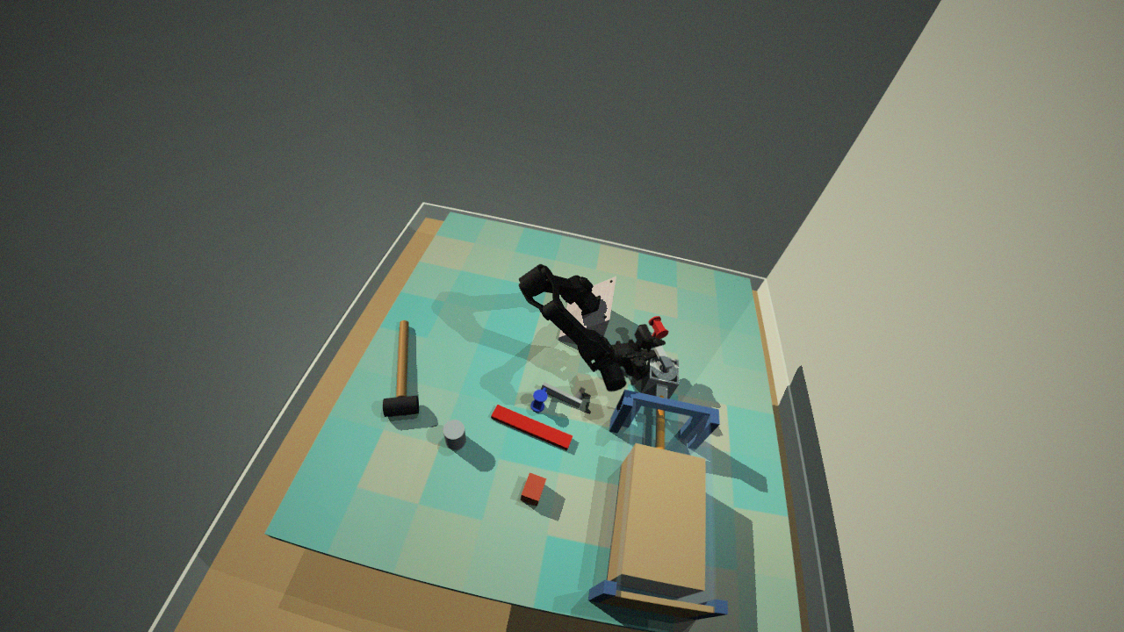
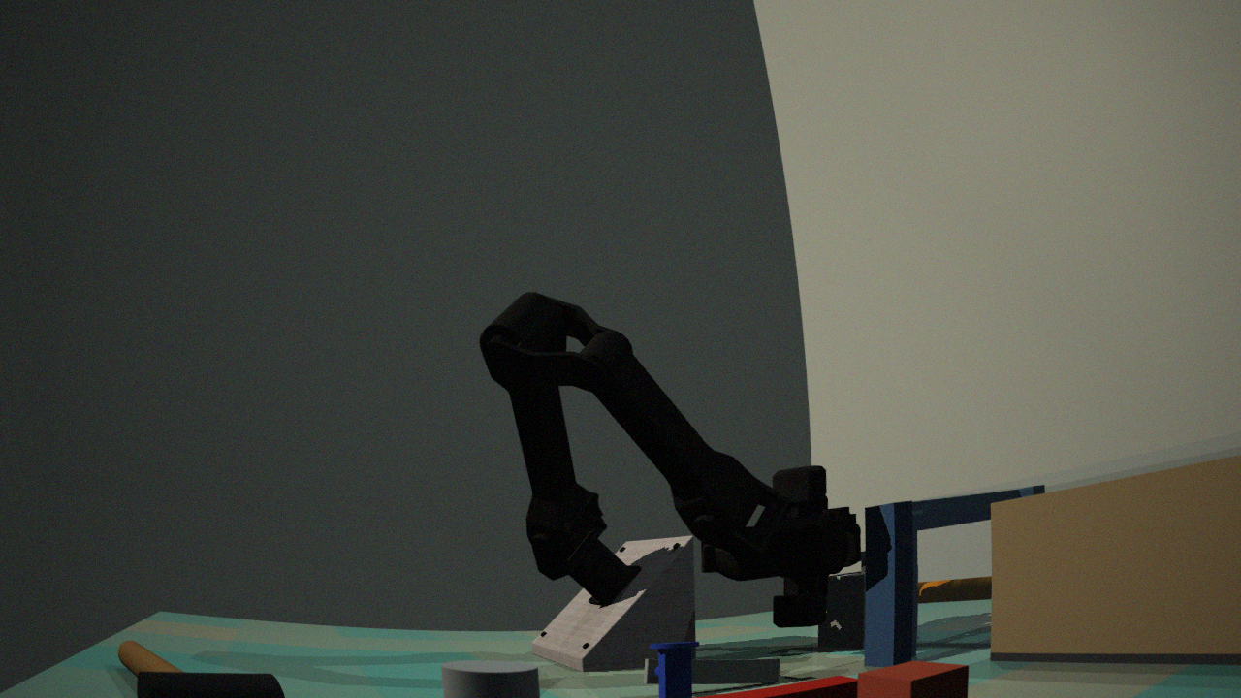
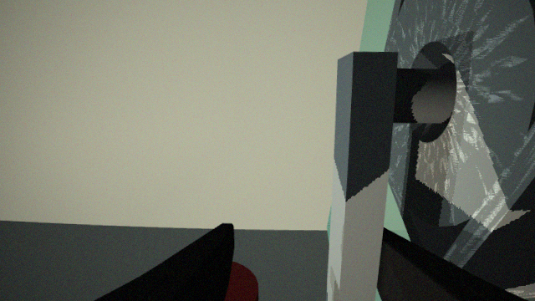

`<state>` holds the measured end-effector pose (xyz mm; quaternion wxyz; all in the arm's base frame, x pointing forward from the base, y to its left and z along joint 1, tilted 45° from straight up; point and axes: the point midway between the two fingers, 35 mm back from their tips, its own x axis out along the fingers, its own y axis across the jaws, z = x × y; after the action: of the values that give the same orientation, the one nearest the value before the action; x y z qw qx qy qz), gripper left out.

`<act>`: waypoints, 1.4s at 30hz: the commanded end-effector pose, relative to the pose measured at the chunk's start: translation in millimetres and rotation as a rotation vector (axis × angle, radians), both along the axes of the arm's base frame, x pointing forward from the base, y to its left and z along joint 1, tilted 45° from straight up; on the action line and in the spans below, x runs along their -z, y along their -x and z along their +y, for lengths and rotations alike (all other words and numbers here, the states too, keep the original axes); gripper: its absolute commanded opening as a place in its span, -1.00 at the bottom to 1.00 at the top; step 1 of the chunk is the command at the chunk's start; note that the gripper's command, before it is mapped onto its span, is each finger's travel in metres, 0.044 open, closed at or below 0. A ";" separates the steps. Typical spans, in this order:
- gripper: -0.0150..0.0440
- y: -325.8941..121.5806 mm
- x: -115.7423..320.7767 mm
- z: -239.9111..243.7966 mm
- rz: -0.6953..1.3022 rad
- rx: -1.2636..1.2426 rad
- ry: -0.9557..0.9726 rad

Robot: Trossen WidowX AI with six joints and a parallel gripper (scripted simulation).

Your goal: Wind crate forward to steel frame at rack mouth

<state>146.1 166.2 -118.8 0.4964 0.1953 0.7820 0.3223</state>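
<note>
The tan crate point(image 1: 664, 514) point(image 2: 1110, 564) sits flat in the clear-panelled cubby, with a gap between its front and the blue steel frame point(image 1: 672, 403) point(image 2: 902, 598). An orange-brown strap point(image 1: 659, 430) point(image 2: 968, 590) runs from it through the frame toward the winch point(image 1: 664, 378) point(image 2: 842, 612). A grey crank handle point(image 3: 368, 125) with a red knob point(image 1: 659, 327) point(image 3: 247, 286) stands at the winch's top hole; its key end is at the hole. My gripper point(image 1: 648, 346) point(image 3: 301, 237) is partly open. Its fingers straddle the crank arm, which lies nearer the right finger in the wrist view. The fingertips are hidden in the exterior view.
A second grey crank with a blue knob point(image 1: 539, 400) point(image 2: 674, 673) lies left of the frame. Near it are a red bar point(image 1: 531, 427), a red block point(image 1: 532, 489) point(image 2: 919, 681), a grey cylinder point(image 1: 454, 434) point(image 2: 490, 681) and a mallet point(image 1: 400, 405) point(image 2: 207, 684).
</note>
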 end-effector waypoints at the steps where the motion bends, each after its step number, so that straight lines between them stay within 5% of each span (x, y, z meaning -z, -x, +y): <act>1: 0.32 1.0 -1.8 1.7 0.006 0.002 -0.006; 42: 0.32 -3.0 5.6 -4.1 -0.001 -0.001 0.000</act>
<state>146.8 165.1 -119.5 0.4925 0.2008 0.7819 0.3251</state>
